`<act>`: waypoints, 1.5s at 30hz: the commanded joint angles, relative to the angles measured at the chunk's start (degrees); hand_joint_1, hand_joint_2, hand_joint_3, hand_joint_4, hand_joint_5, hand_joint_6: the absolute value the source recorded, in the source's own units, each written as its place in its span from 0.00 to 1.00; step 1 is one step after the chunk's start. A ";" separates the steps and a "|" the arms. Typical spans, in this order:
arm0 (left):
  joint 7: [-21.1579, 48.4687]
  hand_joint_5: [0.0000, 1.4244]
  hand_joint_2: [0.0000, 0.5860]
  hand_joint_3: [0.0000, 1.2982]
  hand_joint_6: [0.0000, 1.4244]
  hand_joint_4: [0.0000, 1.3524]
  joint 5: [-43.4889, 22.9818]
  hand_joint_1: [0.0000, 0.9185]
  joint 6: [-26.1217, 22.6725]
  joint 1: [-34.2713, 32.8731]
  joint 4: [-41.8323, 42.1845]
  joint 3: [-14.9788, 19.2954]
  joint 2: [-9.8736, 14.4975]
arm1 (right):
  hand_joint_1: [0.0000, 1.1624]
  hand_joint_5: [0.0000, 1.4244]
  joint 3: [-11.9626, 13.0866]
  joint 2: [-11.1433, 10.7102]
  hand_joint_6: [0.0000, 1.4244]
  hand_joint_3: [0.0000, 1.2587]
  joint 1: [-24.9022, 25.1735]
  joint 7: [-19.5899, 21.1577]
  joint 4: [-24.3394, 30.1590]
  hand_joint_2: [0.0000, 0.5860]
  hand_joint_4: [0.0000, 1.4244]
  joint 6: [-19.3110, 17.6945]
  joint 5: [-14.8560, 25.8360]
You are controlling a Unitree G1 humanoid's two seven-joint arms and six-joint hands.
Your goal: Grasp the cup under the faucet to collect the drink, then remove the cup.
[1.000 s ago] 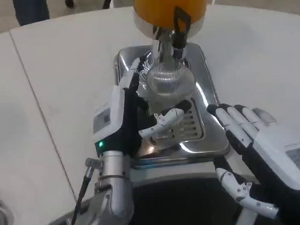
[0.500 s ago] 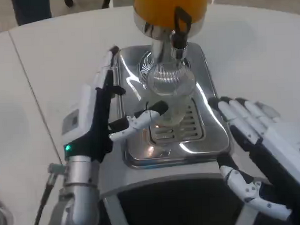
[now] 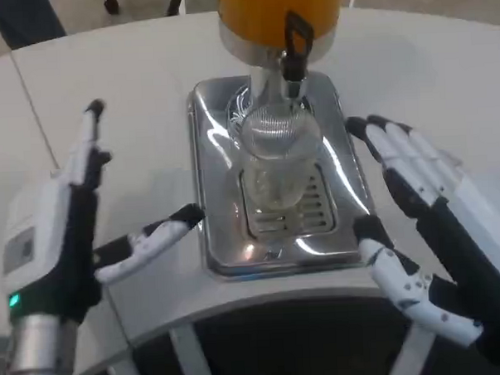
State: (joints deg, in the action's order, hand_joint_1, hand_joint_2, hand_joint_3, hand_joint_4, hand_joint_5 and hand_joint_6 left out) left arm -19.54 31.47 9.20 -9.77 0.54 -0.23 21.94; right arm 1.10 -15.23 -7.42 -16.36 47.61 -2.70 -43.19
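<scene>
A clear ribbed cup [image 3: 280, 157] stands upright on the chrome drip tray [image 3: 221, 230], right under the black faucet [image 3: 293, 46] of the orange drink dispenser [image 3: 277, 10]. My left hand [image 3: 73, 220] is out to the left of the tray, open, its thumb pointing toward the tray's edge and holding nothing. On the tray's right side my right hand [image 3: 426, 221] is open with its fingers spread, a short way from the cup and not touching it.
The tray sits on a white round table [image 3: 121, 93]. A seam [image 3: 31, 106] between table panels runs along the left. The dark table edge and frame lie at the bottom, close to both forearms.
My left hand has let go of the cup and swung well out to the left. The right hand has risen a little. The cup stays under the faucet.
</scene>
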 commanded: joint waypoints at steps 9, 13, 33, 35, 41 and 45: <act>9.11 0.00 0.17 0.00 0.00 0.00 12.49 0.00 -7.71 18.54 20.77 0.86 3.24 | 0.17 0.01 -3.58 11.83 0.07 0.04 9.44 2.72 -1.45 1.00 0.00 13.41 3.71; 12.14 0.00 0.19 0.00 0.00 0.00 16.42 0.00 -8.87 21.03 23.74 -0.16 3.28 | 0.18 0.00 -5.17 14.86 0.05 0.02 15.92 2.65 -4.83 1.00 0.00 18.87 5.80; 13.44 0.00 0.18 0.00 0.00 0.00 23.83 0.00 -10.60 23.38 23.18 -3.66 1.65 | 0.17 0.00 -2.90 10.06 0.00 0.00 37.33 -0.67 -22.19 1.00 0.00 20.81 29.41; 12.57 0.00 0.18 0.00 0.00 0.00 23.69 0.00 -10.31 23.74 23.32 -3.38 1.47 | 0.17 0.00 -4.34 9.95 0.00 0.00 35.27 -0.35 -19.96 1.00 0.00 20.33 29.92; 11.88 0.00 0.20 0.00 0.00 0.00 23.71 0.00 -10.24 23.85 22.99 -3.10 1.36 | 0.16 0.00 -5.35 9.69 0.00 0.00 31.17 0.41 -17.97 1.00 0.00 20.78 32.15; 11.84 0.00 0.20 0.00 0.00 0.00 23.60 0.00 -10.40 23.45 22.70 -3.06 1.36 | 0.15 0.00 -4.62 8.96 0.00 0.00 30.48 0.98 -18.59 1.00 0.00 20.98 33.61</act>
State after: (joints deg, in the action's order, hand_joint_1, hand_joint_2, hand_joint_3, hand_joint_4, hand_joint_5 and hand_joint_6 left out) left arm -7.07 54.70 -1.31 13.31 23.21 -3.32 23.62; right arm -3.69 -5.62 24.18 -15.38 28.96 18.45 -11.02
